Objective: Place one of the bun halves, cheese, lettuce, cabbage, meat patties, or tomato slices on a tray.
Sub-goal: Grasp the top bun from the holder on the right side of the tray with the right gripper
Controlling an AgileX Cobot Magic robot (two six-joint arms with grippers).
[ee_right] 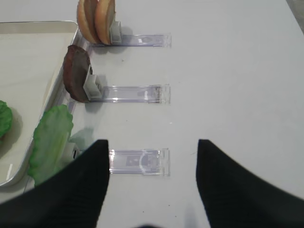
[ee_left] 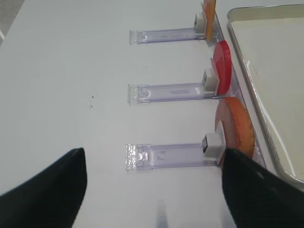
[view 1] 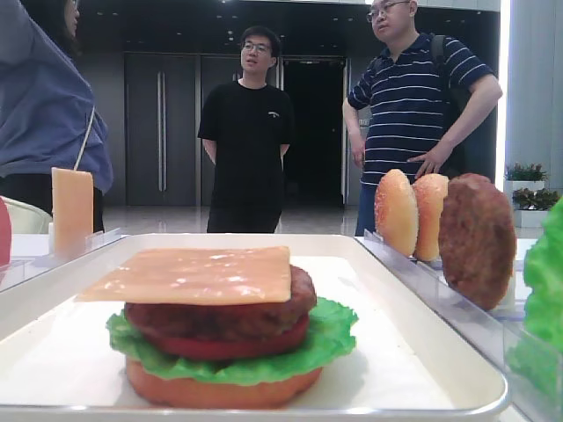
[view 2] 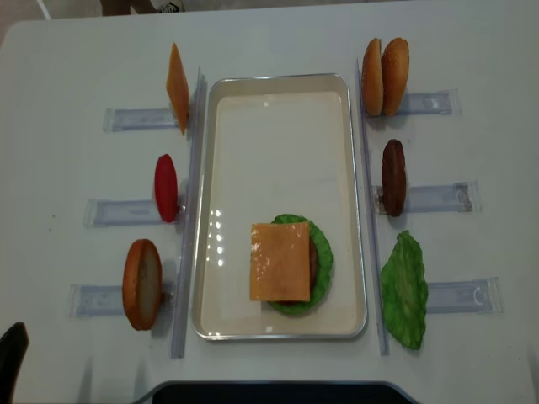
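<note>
White table [view 2: 278, 38] is lying bare at twelve o'clock of the tray [view 2: 278, 101], holding a cheese [view 2: 280, 261]-topped stack at six; right gripper [ee_right: 152, 190] is hovering with jaws apart; left gripper [ee_left: 154, 190] likewise.

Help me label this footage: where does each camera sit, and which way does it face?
Exterior high: low at the tray's end, facing across the burger toward bystanders; no robot visible.
Realsense: overhead, looking straight down; no fingers visible.
Right wrist: above the table, facing down on lettuce, patty; open dark fingers.
Left wrist: facing down on tomato, bun; open fingers.
All share the tray.
</note>
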